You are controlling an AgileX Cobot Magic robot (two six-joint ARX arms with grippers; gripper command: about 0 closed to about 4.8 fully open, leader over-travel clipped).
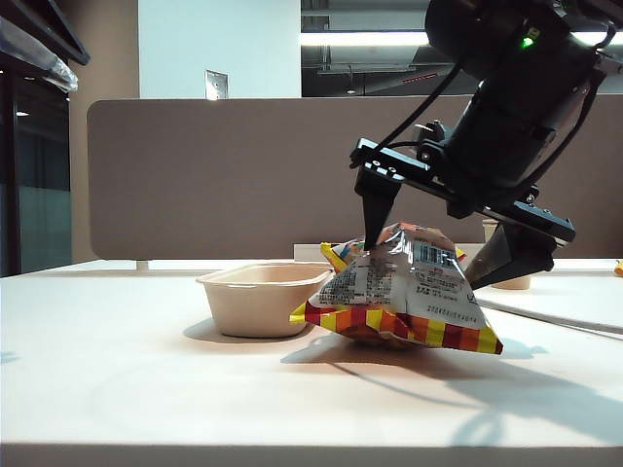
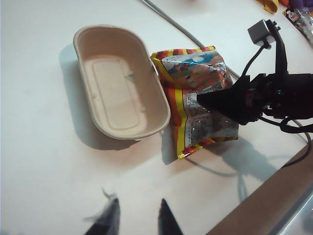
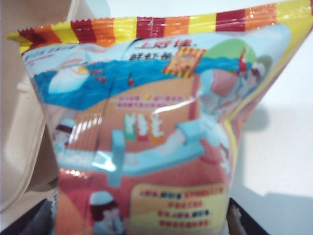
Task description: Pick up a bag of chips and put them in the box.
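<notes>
The bag of chips [image 1: 409, 287] lies puffy on the white table, its striped seal toward the front, right beside the box [image 1: 258, 302]. My right gripper [image 1: 423, 261] is open and straddles the bag from above: one finger tip rests at the bag's top and the other stands behind its right side. In the right wrist view the bag [image 3: 146, 137] fills the space between the fingers of the gripper [image 3: 132, 225], with the box's rim [image 3: 19, 147] beside it. The left wrist view looks down on the empty box [image 2: 117, 83], the bag [image 2: 195, 112] and the right gripper's finger [image 2: 220, 100]. My left gripper [image 2: 138, 213] hangs nearly closed and empty, away from both.
A beige paper cup [image 1: 516, 280] stands behind the right gripper. A grey cable [image 2: 171, 22] runs over the table past the bag. A brown partition [image 1: 224, 175] closes the back. Colourful items [image 2: 293, 12] lie at the far edge. The table's edge [image 2: 274, 196] is near the left gripper.
</notes>
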